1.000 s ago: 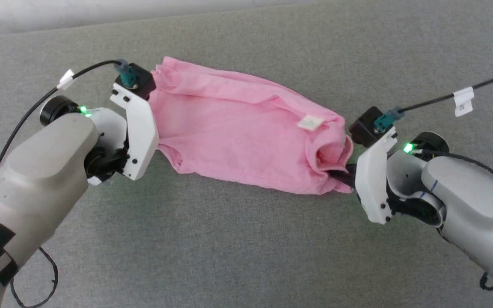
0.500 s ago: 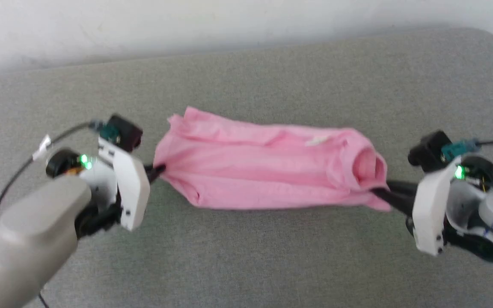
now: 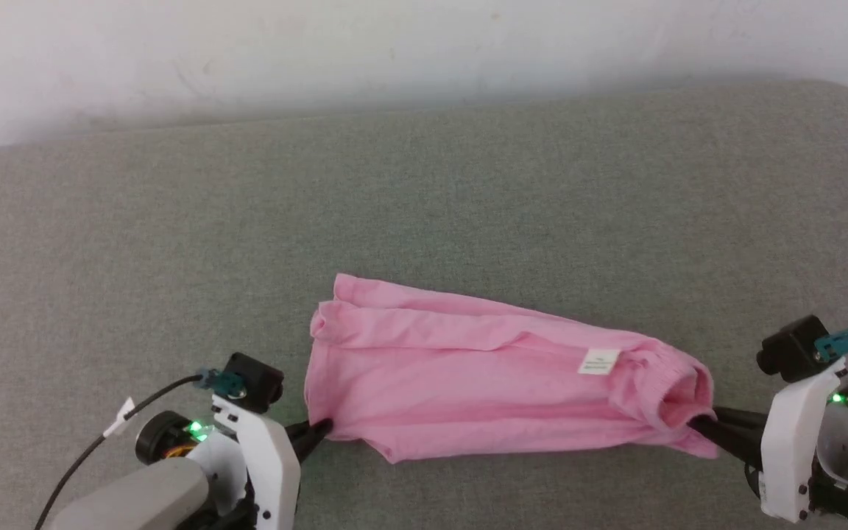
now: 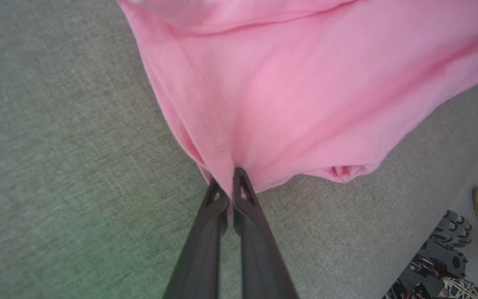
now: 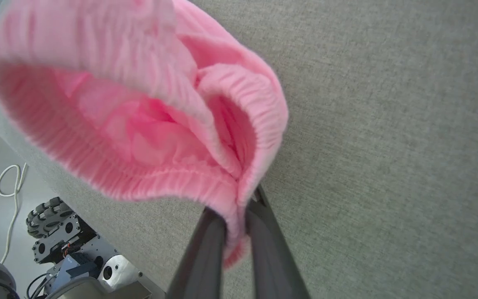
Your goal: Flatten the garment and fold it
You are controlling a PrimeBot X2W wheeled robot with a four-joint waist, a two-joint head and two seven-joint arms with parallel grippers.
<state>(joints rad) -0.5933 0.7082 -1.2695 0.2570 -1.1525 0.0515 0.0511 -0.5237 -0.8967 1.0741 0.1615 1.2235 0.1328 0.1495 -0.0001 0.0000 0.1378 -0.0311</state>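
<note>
Head cam has tipped up since 1 s ago: more wall, whole frame shifted. That's the cam moving, but the cloth has also come nearer.

Counter (image 3: 424,184): grey fabric top. Its near edge shows in both wrist views, w/ floor and robot base below.

Garment (image 3: 468,390): pink, strung left-right between my two tools over the near part of the counter. 1 s ago it sat slack and slanted w/ my wrists crowding both ends. Now it's drawn out longer and nearly level, fingers clear of the cloth body. Can't tell if it rests on the counter or hangs just above.

Left tool (image 4: 227,182): closed, pinching a seam edge at the garment's left end.

Right tool (image 5: 239,211): closed on the gathered waistband (image 5: 139,182) at the right end.

Waistband is still rolled open like a mouth, not flat.

Label (image 3: 598,361): now face up, near the waistband.

Read: the stretch is working and slack is mostly out, but layers are still doubled along the far edge. Flattening not done, fold not begun.
</note>
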